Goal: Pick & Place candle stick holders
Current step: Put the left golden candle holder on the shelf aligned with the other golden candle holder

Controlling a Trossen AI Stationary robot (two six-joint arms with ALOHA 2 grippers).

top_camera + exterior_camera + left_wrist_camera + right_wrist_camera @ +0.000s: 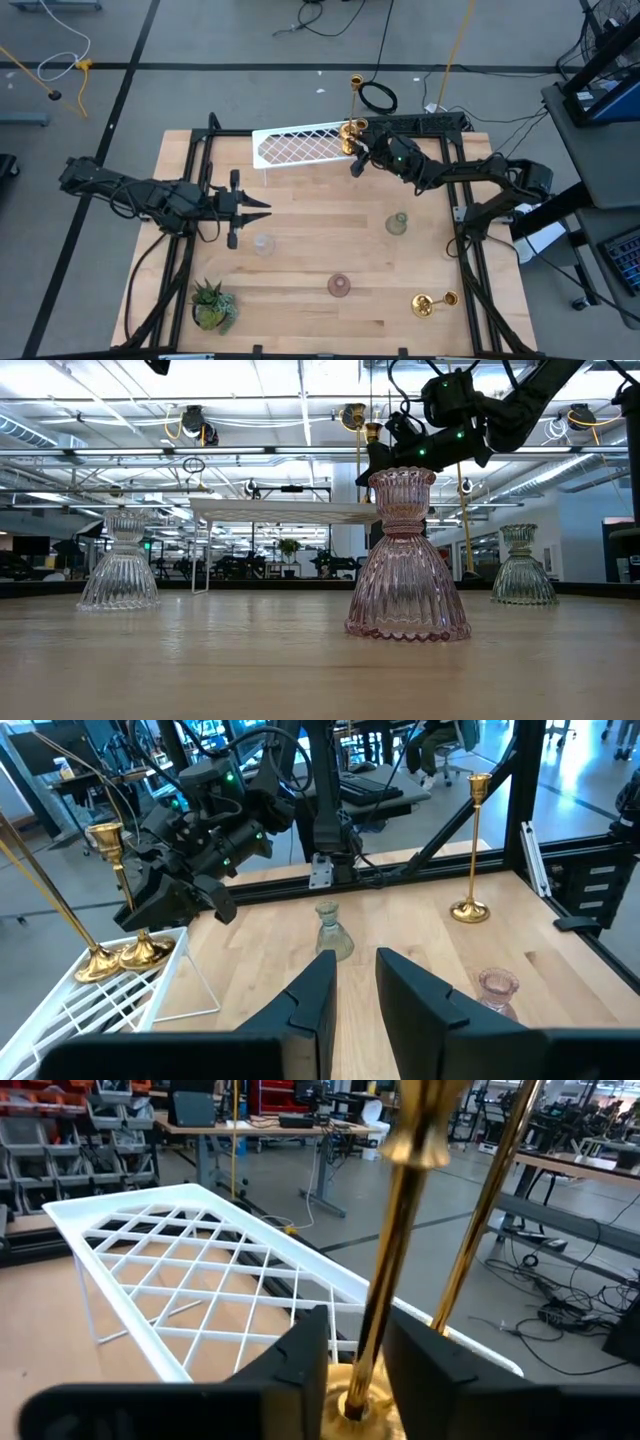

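The pale wooden table [320, 250] carries a white lattice wire rack [300, 147] along its far edge, and two tall shiny gold candle stick holders with round bases and slim stems stand on the rack's right end, close together. The right gripper [352, 1365] is at that end of the rack, its two dark fingers set around the stem of one tall gold holder [385, 1260] just above the round base; the fingers sit close to the stem on either side, though actual contact cannot be made out. The second tall gold holder [480, 1210] rises just beside and behind the first. In the left wrist view the two bases sit side by side on the rack's corner [120, 955] with the right arm's dark body above them. The left gripper [255, 205] hovers over the table's left-centre, fingers a little apart and holding nothing. A spiky green potted plant [212, 305] stands at the near left corner. A third gold holder [432, 302] stands upright near the right front edge. Three stubby ribbed glass holders stand upright and well apart: a pink one [340, 286] near the front centre, a greenish one [397, 223] right of centre, and a clear one [263, 243] just beside the left gripper.
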